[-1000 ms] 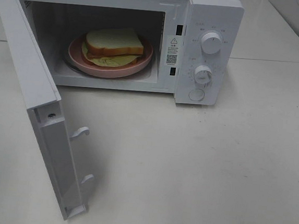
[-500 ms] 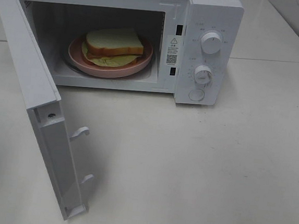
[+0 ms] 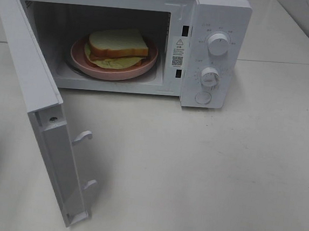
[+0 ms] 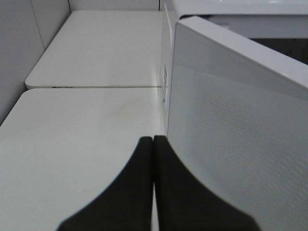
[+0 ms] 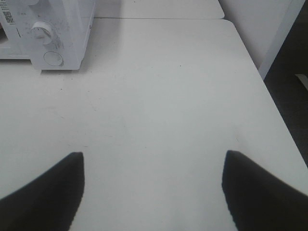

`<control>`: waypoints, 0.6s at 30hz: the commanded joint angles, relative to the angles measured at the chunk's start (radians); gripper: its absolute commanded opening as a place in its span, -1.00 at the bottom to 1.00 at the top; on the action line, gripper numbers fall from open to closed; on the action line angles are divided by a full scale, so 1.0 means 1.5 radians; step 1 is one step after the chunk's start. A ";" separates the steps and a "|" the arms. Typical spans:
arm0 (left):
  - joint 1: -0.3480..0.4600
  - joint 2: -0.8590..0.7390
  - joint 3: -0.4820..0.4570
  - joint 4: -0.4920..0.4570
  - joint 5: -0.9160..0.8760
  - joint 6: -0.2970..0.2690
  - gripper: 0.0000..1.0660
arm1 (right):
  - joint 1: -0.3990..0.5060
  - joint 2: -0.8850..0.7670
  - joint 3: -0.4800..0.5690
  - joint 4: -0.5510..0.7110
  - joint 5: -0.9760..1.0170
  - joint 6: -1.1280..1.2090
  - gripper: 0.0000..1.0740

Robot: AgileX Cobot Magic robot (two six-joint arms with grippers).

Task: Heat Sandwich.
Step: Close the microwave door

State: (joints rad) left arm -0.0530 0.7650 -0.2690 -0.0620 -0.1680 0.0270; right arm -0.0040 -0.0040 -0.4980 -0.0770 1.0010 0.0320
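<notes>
1. Left part of the tabletop [image 3: 220,170]: the microwave door [image 3: 33,83] stands wide open, swung out toward the front left corner. Closing it is not yet done.
2. Left pincer [image 4: 153,144]: jaws pressed fully together, holding nothing. In the left wrist view it sits just beside the outer face of the door [image 4: 231,134]; I cannot tell whether it touches. It looks set up to push the door shut with closed tips.
3. Sandwich [image 3: 117,44]: inside the microwave [image 3: 216,23] cavity, lying on the pink plate [image 3: 142,68], roughly centred on it and smaller than it. The loading step looks complete.
4. Sandwich vs left pincer: the sandwich does not show in the left wrist view. The door panel stands between them, pincer on the outside, sandwich in the cavity. Well apart.
5. Right part of the microwave: upper knob [image 3: 218,44], lower knob [image 3: 209,76] and round button [image 3: 203,97] on the front panel, nothing on them. Settings are too small to read.
6. Right pincer [image 5: 154,155]: jaws spread wide, nothing between them, over bare tabletop near the right edge. The control panel is ahead of it, well apart.
7. Sandwich vs right pincer: the sandwich is not in the right wrist view. It sits in the cavity beyond the panel, well apart from this pincer.
8. Neither pincer shows in the high view.
9. Progress, as a judgement: about midway. Done: door open, plate and sandwich in. Left: shut the door, set the knobs to start heating.
</notes>
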 commanded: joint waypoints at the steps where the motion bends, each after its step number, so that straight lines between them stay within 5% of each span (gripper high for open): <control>1: 0.001 0.042 0.009 0.001 -0.099 -0.001 -1.00 | -0.004 -0.019 0.001 0.001 -0.005 0.004 0.42; 13: 0.000 0.237 0.009 0.071 -0.297 -0.018 -1.00 | -0.004 -0.019 0.001 0.001 -0.005 0.004 0.42; 18: -0.001 0.296 0.009 0.140 -0.349 -0.077 -1.00 | -0.004 -0.019 0.001 0.001 -0.005 0.004 0.42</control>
State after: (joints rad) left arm -0.0530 1.2080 -0.2550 0.1300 -0.6600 -0.0710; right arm -0.0040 -0.0040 -0.4980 -0.0770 1.0010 0.0330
